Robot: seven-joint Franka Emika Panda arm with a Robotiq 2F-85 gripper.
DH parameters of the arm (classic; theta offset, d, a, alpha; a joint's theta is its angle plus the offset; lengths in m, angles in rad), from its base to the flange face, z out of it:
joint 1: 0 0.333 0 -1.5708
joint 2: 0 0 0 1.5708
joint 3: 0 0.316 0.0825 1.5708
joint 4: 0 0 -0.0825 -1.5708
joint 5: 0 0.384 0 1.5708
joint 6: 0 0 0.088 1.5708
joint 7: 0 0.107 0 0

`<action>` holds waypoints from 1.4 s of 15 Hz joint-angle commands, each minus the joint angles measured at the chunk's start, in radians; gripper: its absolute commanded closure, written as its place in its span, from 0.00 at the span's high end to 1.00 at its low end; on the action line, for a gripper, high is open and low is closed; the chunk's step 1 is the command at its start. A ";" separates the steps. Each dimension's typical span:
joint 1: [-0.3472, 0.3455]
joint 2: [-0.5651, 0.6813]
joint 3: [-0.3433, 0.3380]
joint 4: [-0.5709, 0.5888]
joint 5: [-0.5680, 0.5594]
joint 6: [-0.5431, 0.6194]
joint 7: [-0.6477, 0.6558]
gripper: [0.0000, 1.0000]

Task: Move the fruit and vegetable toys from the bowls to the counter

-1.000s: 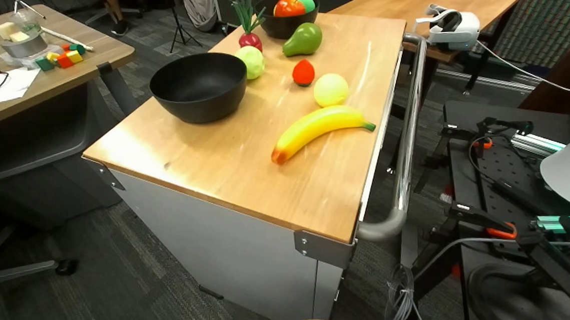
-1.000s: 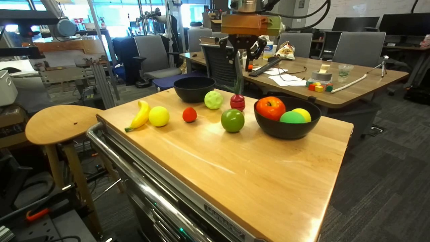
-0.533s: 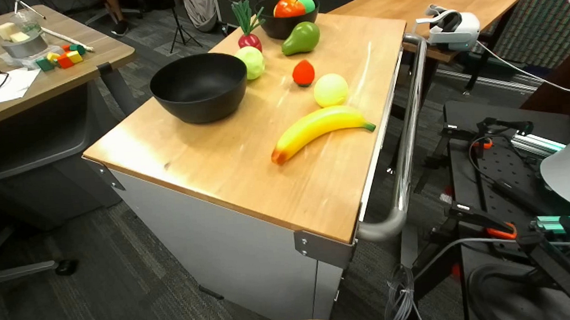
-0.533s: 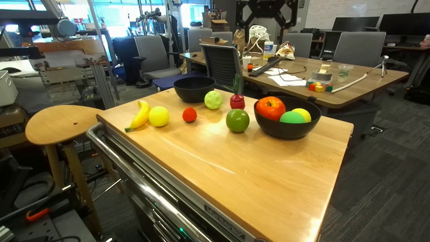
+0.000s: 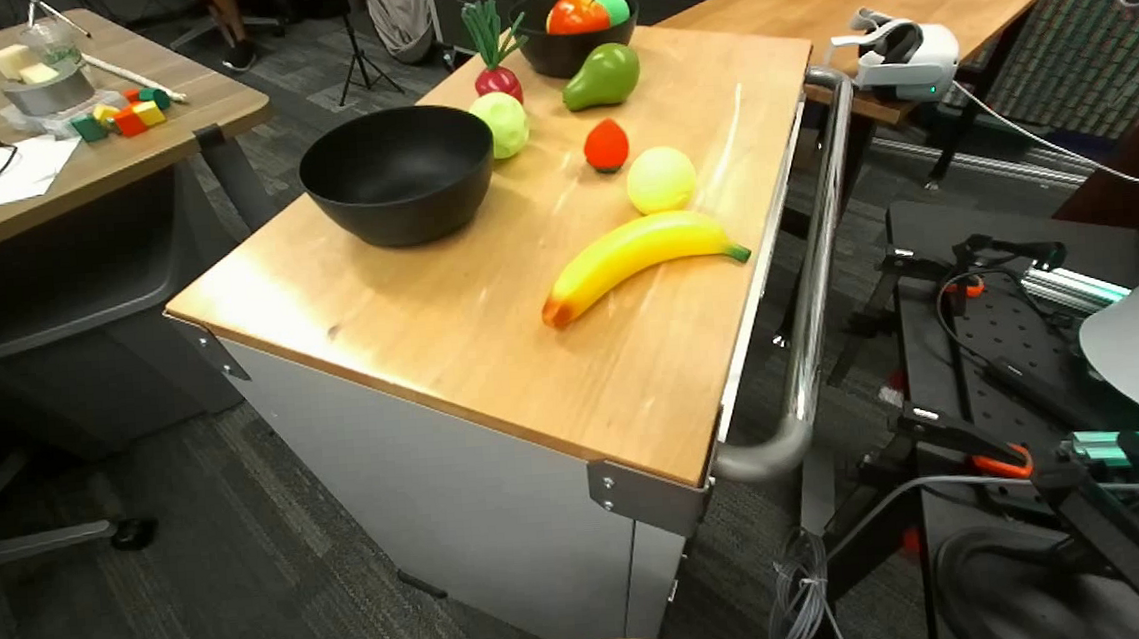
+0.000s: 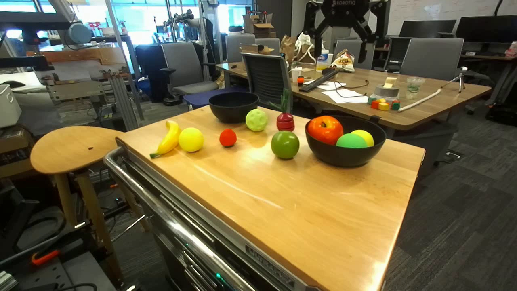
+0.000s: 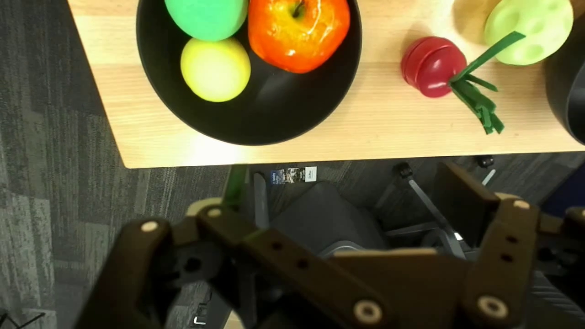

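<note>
Black claw (image 6: 340, 50) apart, empty. Centre over glossy red-orange toy apple (image 7: 299, 36) in round black bowl (image 7: 269, 121) near wooden desk (image 7: 146, 148) corner; descend straight.

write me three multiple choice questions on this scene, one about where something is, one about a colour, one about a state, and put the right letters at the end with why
1. Where is the apple?
A) On the stool
B) On a chair
C) In a black bowl

2. What colour is the ball next to the banana?
A) Yellow
B) Blue
C) Purple

3. What state is the gripper in?
A) Shut, holding nothing
B) Open, holding nothing
C) Shut on the apple

Right letters:
1. C, since both exterior views show the apple inside the bowl.
2. A, since the ball shows yellow in both exterior views.
3. B, since in the wrist view the fingers stand well apart with nothing held between them.
</note>
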 commanded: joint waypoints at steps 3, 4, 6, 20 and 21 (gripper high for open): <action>-0.004 0.044 -0.027 -0.020 -0.059 -0.028 0.105 1.00; -0.006 0.057 -0.033 -0.025 -0.068 -0.034 0.132 1.00; -0.015 0.081 -0.037 -0.043 -0.062 -0.031 0.162 1.00; -0.035 0.126 0.014 -0.098 0.089 0.096 0.172 1.00; -0.035 0.127 0.012 -0.101 0.087 0.103 0.171 1.00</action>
